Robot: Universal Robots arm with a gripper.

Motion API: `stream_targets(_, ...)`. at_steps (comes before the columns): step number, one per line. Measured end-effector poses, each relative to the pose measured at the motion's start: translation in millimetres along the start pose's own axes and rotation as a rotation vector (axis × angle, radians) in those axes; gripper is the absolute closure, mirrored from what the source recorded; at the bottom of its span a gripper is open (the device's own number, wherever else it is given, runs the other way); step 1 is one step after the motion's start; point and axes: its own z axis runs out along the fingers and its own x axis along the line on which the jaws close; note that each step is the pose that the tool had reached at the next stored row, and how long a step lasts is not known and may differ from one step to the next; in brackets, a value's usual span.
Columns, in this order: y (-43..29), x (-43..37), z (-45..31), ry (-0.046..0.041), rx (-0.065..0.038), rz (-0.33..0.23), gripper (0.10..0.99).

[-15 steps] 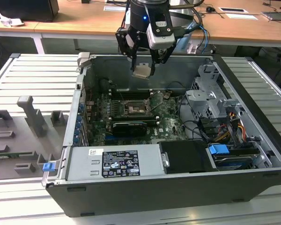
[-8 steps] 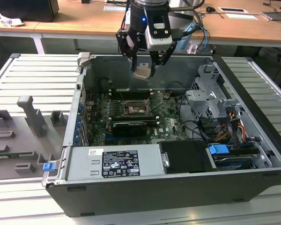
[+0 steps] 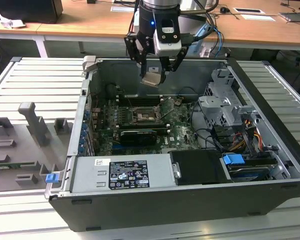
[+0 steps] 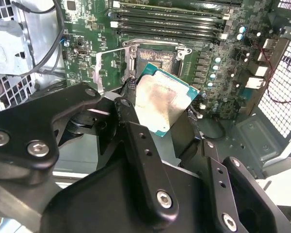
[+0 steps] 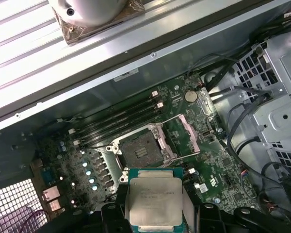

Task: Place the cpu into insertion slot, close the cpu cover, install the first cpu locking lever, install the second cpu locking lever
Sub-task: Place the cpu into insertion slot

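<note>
Claw [image 3: 153, 71] pinches chip [image 4: 162, 103] by edges, above open socket [image 5: 141, 148], not touching. Chip prob light, stiff, slick-topped; contacts fragile, so edge hold best.

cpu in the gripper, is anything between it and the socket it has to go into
Nothing visible. The gripper holds the cpu above the board; the socket lies bare, its cpu cover swung open.

— Exterior view?
— Set high and well back, looking down into the open case [image 3: 190, 212] from its six o'clock side.
— Wrist views?
— Close on the arm, aimed steeply down past the cpu [image 5: 155, 201]: first wrist view facing twelve o'clock, second facing six. Shared by all three: socket [image 5: 141, 148] and motherboard [image 3: 182, 131].
</note>
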Motion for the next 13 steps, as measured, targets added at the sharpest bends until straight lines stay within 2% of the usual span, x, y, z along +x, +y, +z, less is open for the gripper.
stream_targets(3, 0.0, 0.2, 1.4, -0.0024, 0.000, 0.027, 0.557)
stream_targets(8, 0.0, 0.2, 3.4, -0.0103, -0.002, 0.116, 0.557)
stream_targets(13, -0.1, 0.2, 4.9, -0.0154, -0.003, 0.174, 0.557)
